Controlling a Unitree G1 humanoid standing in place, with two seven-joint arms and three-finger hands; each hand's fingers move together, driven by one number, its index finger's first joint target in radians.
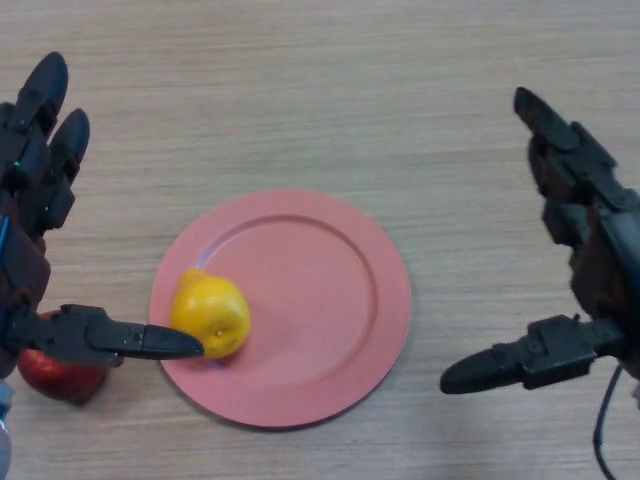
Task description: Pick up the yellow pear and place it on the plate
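Observation:
The yellow pear [210, 312] lies on the left part of the pink plate [320, 300], near its rim. My left hand [30, 190] is open at the left edge, fingers straight and pointing away. Its thumb [130, 338] reaches right and its tip is well above the pear's left side. My right hand [580, 220] is open at the right edge, clear of the plate, thumb pointing left toward the plate's lower right rim.
A red fruit [60, 376] lies on the wooden table [330, 90] at the lower left, partly hidden under my left hand's thumb, just left of the plate.

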